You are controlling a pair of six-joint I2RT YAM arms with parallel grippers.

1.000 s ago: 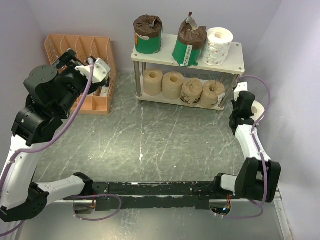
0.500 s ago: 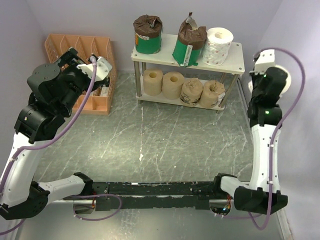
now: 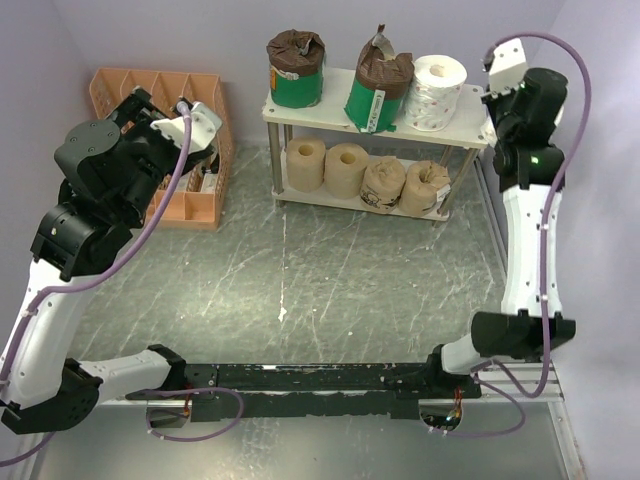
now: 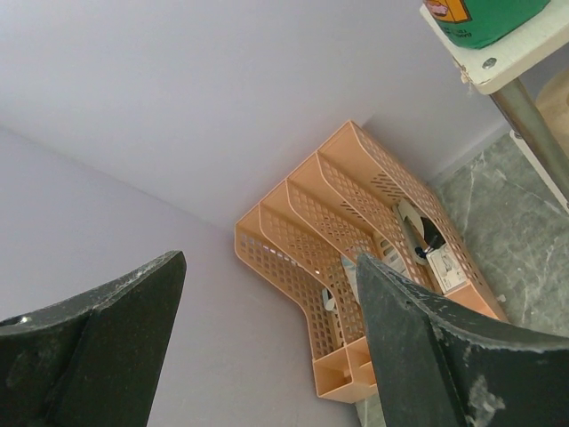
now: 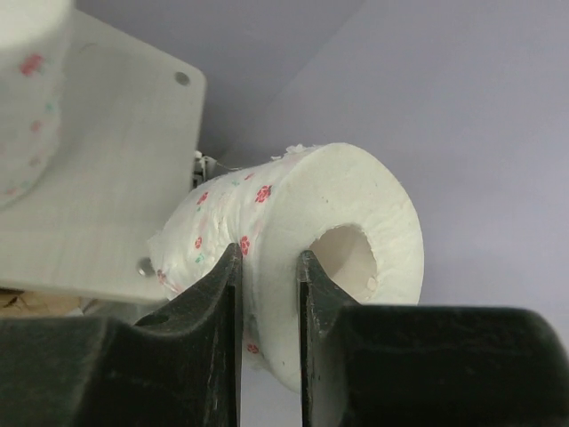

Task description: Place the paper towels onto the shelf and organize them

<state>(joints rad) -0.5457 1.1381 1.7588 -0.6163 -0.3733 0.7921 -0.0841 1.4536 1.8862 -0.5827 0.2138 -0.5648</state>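
1 white roll [image 5: 356, 187] (speckled) pinched by its wall in right hand [image 5: 269, 258] — beside shelf [image 5: 107, 160] corner, left hand [image 4: 267, 262] spread apart

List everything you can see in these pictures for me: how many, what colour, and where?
shelf: one, cream boards on silver legs, back of the table
green-banded rolls: two, green with brown ends, top tier, left and middle
white roll: one, speckled white, top tier, right end
beige rolls: four, tan, in a row on the lower tier
second white roll: one, white with red specks, in the air by the shelf's right end
orange organizer: one, back left corner
table: one, dark green, marbled
left gripper: black, open, near the organizer
right gripper: black, shut on the second white roll
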